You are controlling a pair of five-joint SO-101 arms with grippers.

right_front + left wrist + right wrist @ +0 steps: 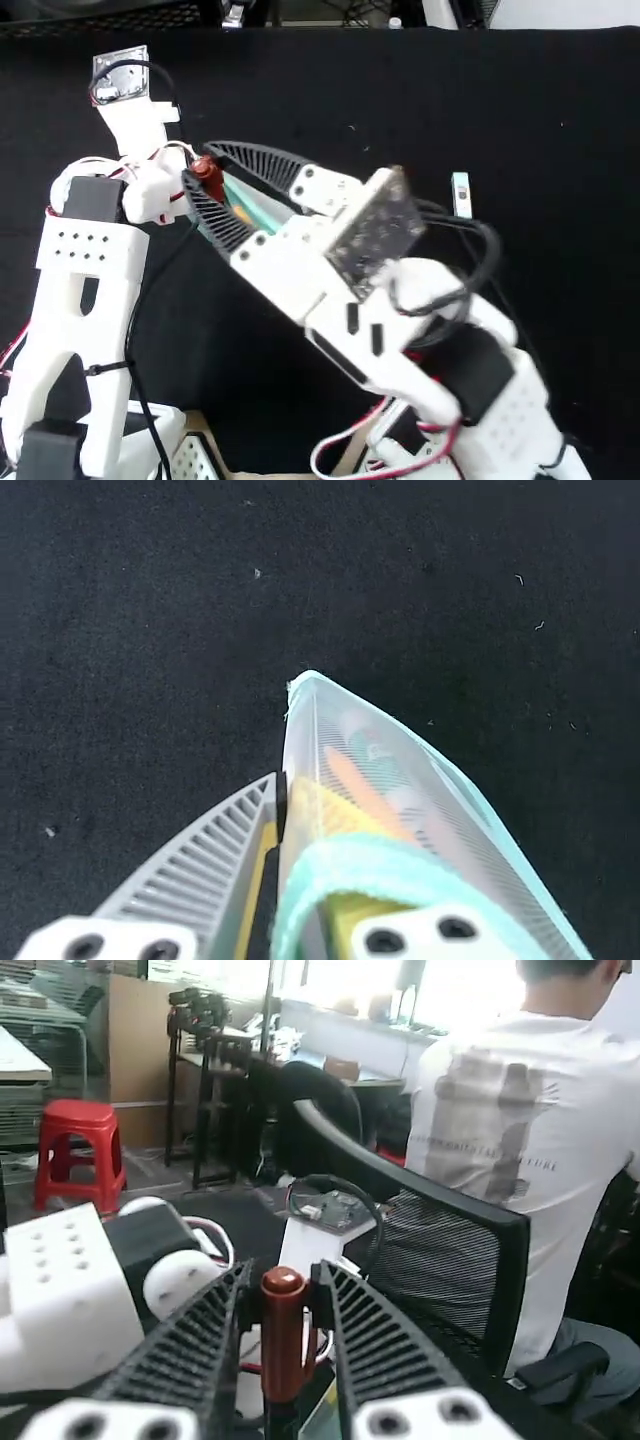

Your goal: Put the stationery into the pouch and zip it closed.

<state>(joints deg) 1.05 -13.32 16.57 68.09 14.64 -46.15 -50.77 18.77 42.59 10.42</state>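
A: Where is the pouch [400,810] being held?
B: Over the bench's [520,90] left half, being clamped in the closed left claw [285,790], with pens [345,770] inside.
A: What is remaining?
B: A red marker [283,1340] is being pinched by the right claw [283,1280]. A small piece [460,194] is lying toward the right edge. Zipping is judged undone.

Partly readable lettering on the back of a person's white shirt; none on pouch [420,810], none on table [150,630]
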